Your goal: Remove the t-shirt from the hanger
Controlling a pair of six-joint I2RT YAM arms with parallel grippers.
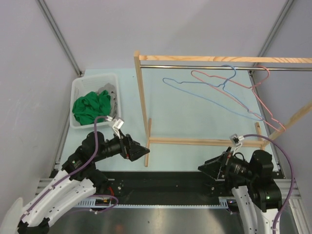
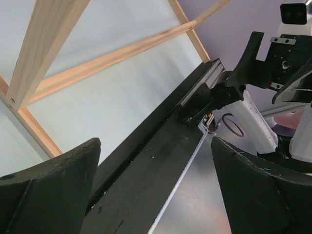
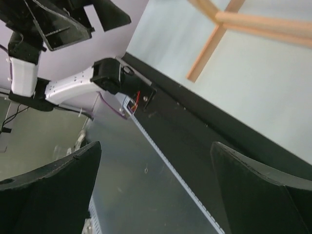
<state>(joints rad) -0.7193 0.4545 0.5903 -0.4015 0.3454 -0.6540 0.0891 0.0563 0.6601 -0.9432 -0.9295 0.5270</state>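
Note:
A green t-shirt [image 1: 90, 108] lies crumpled in a white bin [image 1: 78, 87] at the back left, off any hanger. A blue wire hanger [image 1: 209, 99] and a pink wire hanger [image 1: 222, 80] hang bare on the metal rail [image 1: 195, 67] of the wooden rack [image 1: 142, 97]. My left gripper [image 1: 145, 152] [image 2: 155, 141] is open and empty, raised beside the rack's left foot. At the near right, over the black base rail, my right gripper [image 1: 202, 168] [image 3: 156, 144] is open too, with nothing between its fingers.
A grey garment [image 1: 108, 92] shares the bin with the green one. The rack's floor bar [image 1: 204, 142] runs between the two grippers' area and the hangers. A black rail [image 1: 165, 183] borders the table's near edge. Grey walls close in on both sides.

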